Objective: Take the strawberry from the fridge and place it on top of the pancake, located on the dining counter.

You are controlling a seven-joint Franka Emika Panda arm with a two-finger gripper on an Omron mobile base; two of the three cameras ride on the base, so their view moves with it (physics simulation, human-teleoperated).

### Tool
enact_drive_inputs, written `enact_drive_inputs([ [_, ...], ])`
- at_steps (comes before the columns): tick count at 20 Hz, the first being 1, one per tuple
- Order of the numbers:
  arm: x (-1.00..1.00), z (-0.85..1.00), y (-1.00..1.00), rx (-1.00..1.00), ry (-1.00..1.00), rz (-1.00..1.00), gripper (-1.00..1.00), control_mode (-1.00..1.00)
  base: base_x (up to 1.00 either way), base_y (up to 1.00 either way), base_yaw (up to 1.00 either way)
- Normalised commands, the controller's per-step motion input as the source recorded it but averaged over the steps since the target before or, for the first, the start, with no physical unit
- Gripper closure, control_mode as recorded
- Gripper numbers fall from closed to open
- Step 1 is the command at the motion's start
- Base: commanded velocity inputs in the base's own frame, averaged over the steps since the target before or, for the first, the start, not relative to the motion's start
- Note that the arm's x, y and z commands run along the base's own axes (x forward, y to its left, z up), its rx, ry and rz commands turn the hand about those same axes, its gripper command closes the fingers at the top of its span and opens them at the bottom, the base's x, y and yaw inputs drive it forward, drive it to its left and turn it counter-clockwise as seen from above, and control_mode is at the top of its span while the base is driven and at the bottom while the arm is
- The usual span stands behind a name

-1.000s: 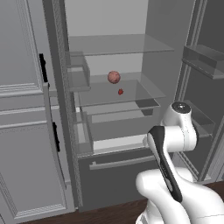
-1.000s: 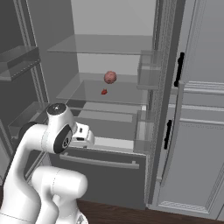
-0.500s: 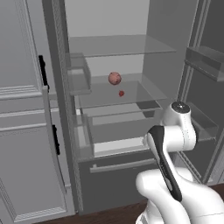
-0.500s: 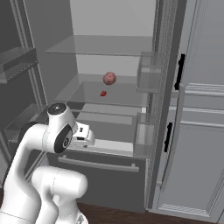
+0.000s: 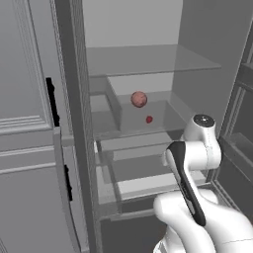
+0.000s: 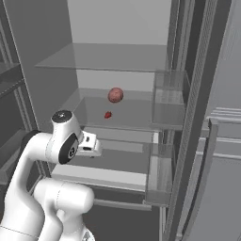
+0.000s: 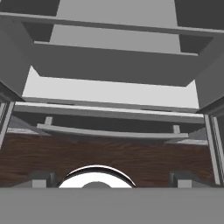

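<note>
The fridge (image 5: 148,59) stands open in front of me, with clear shelves and a pale inside. The strawberry (image 5: 149,119) (image 6: 108,114) is a small red lump lying on the middle shelf (image 6: 132,115). My gripper (image 7: 112,179) is open and holds nothing, its fingertips (image 7: 41,178) set wide apart. My hand (image 6: 89,142) hangs below and in front of that shelf, well short of the strawberry, and faces the lower drawer and the floor. The pancake and the dining counter are out of view.
A larger pinkish round fruit (image 5: 139,99) (image 6: 115,94) sits just behind and above the strawberry. Clear door bins (image 6: 167,101) flank the shelves on one side, an open door (image 5: 242,138) on the other. Panelled cabinets with black handles (image 5: 51,101) stand left. A drawer handle (image 7: 109,131) hangs above the wooden floor.
The whole picture has grown and shifted: the base has driven closer to the open fridge. The arm's pose looks unchanged, the gripper still open.
</note>
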Motion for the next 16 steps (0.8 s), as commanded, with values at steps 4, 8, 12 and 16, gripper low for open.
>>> enact_drive_inputs([
  [4, 0.0, 0.0, 0.0, 0.0, 0.0, 0.0, -1.0, 1.0, 0.54, 0.21, -0.01],
  [8, 0.0, 0.0, 0.0, 0.0, 0.0, 0.0, -1.0, 1.0, 0.54, 0.0, 0.0],
  [12, 0.0, 0.0, 0.0, 0.0, 0.0, 0.0, -1.0, 1.0, 0.48, 0.0, 0.0],
  [16, 0.0, 0.0, 0.0, 0.0, 0.0, 0.0, -1.0, 1.0, 0.42, 0.0, 0.0],
])
